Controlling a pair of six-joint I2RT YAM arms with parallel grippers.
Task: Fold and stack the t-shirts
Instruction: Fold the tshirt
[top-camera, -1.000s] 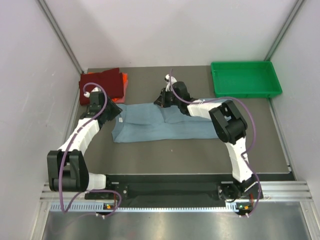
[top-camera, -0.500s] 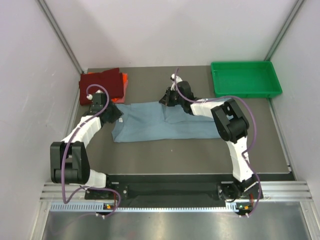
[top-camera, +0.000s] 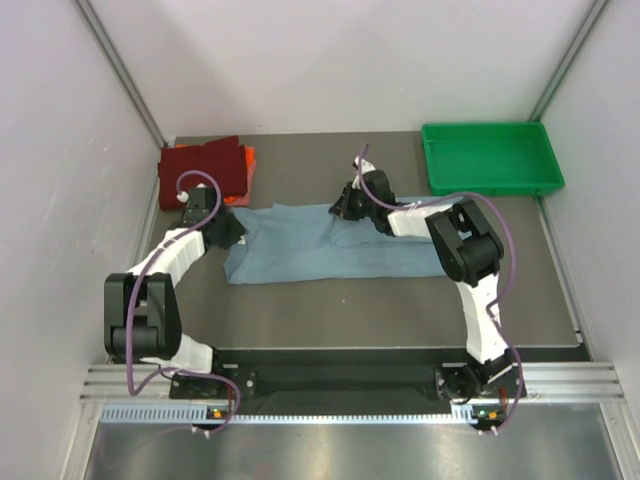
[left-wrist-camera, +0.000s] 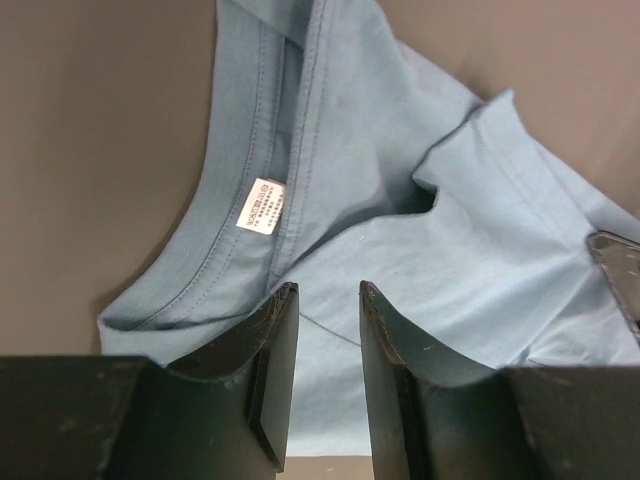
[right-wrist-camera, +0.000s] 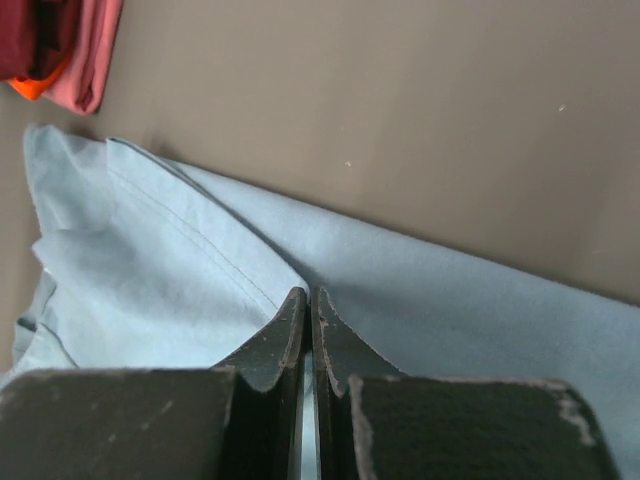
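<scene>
The grey-blue t-shirt (top-camera: 300, 252) lies spread across the middle of the table, collar to the left. My left gripper (top-camera: 234, 228) hovers over the collar end, open, with cloth showing in the gap between its fingers (left-wrist-camera: 328, 292) and the white neck label (left-wrist-camera: 262, 205) just ahead. My right gripper (top-camera: 341, 209) is at the shirt's far edge, shut on a pinched fold of the blue cloth (right-wrist-camera: 308, 294). The dark red t-shirt (top-camera: 205, 166) lies folded at the far left on top of the orange one (top-camera: 249, 160).
A green plastic tray (top-camera: 490, 129) stands at the far right corner. White walls close in the table on the left, right and back. The red stack's corner (right-wrist-camera: 40, 45) shows at the top left of the right wrist view.
My right gripper has moved right and a little lower. My left gripper has come down toward the collar and stayed open.
</scene>
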